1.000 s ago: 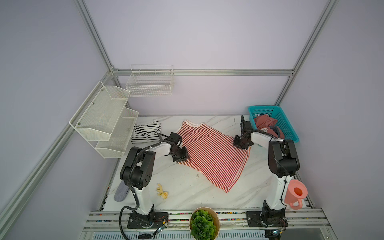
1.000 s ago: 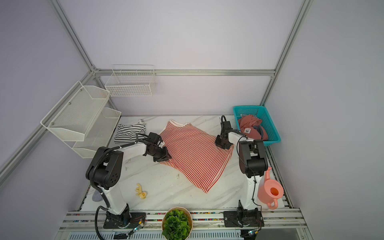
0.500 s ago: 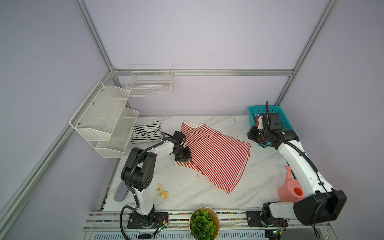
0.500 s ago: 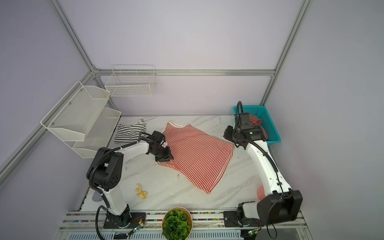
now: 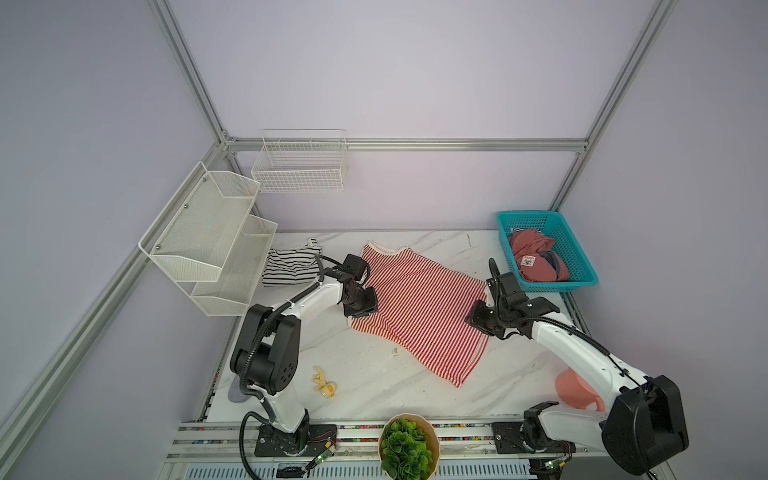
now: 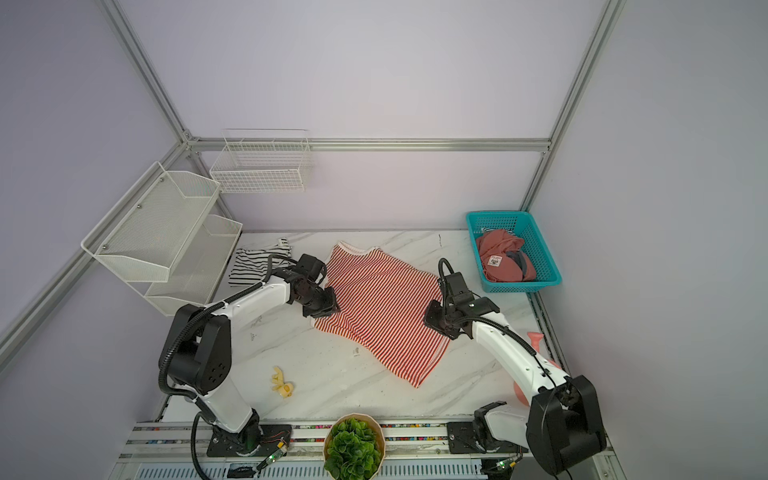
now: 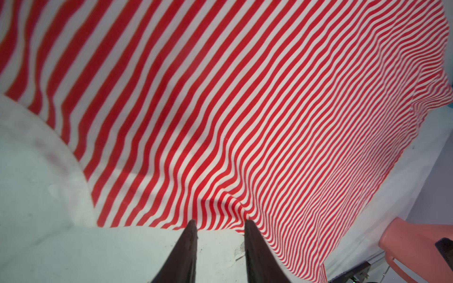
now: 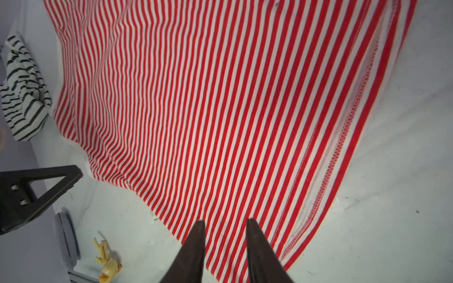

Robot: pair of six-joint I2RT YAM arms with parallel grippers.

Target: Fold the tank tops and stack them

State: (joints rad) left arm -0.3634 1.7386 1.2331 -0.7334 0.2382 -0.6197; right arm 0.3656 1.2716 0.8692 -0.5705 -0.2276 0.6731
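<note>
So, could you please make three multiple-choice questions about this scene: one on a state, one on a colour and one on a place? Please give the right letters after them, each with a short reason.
1. The red-striped top is:
A. folded small
B. spread out on the table
C. hanging from a hook

2. The basket with the plain red garment is:
A. white
B. teal
C. black

3. The black-and-white top lies:
A. in the basket
B. on the red-striped top
C. at the table's far left corner, by the rack

Answers:
1 B: in both top views it lies open on the marble, with its neck trim and hem both showing.
2 B: its mesh walls are teal all round.
3 C: it sits bunched next to the rack's lower shelf, well apart from the basket.
</note>
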